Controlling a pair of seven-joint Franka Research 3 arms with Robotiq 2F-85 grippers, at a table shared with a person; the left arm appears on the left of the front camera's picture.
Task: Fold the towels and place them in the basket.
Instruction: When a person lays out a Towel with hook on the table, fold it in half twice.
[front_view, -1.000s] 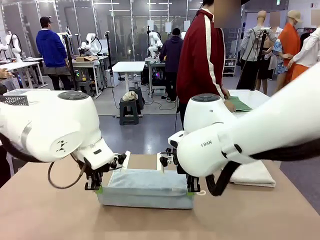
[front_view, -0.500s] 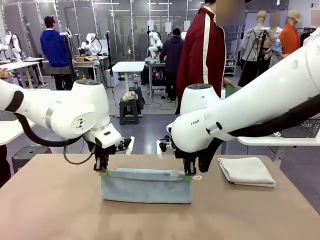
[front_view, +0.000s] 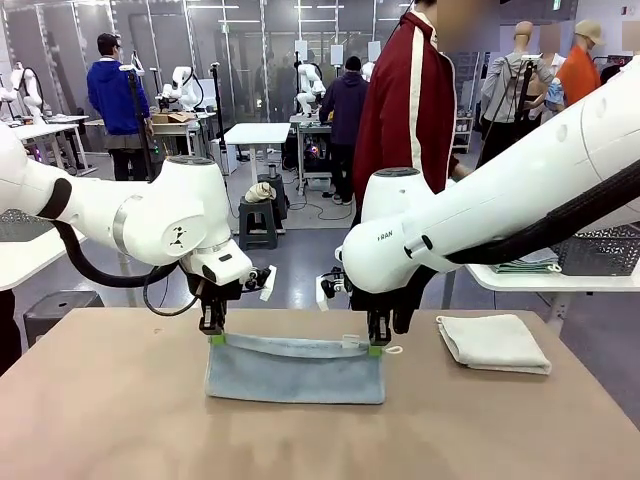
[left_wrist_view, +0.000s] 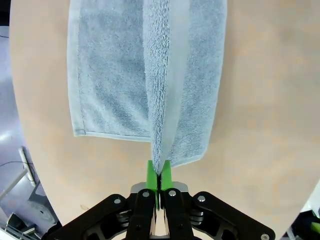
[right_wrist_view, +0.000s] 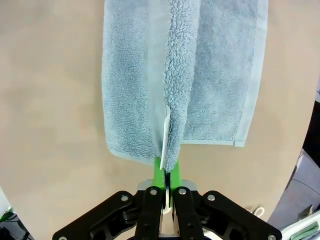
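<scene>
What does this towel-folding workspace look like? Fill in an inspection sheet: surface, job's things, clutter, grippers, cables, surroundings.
Surface: tan table, towels on it.
Job's things: light blue towel held up by its top edge, lower part on the table; cream-white towel folded at the robot's right; dark mesh basket on a side table.
Clutter: nothing seen.
Grippers: left gripper and right gripper each shut on a top corner of the blue towel.
Cables: black hose looping under the left arm.
Surroundings: person in red jacket at the far side; other people farther off.
</scene>
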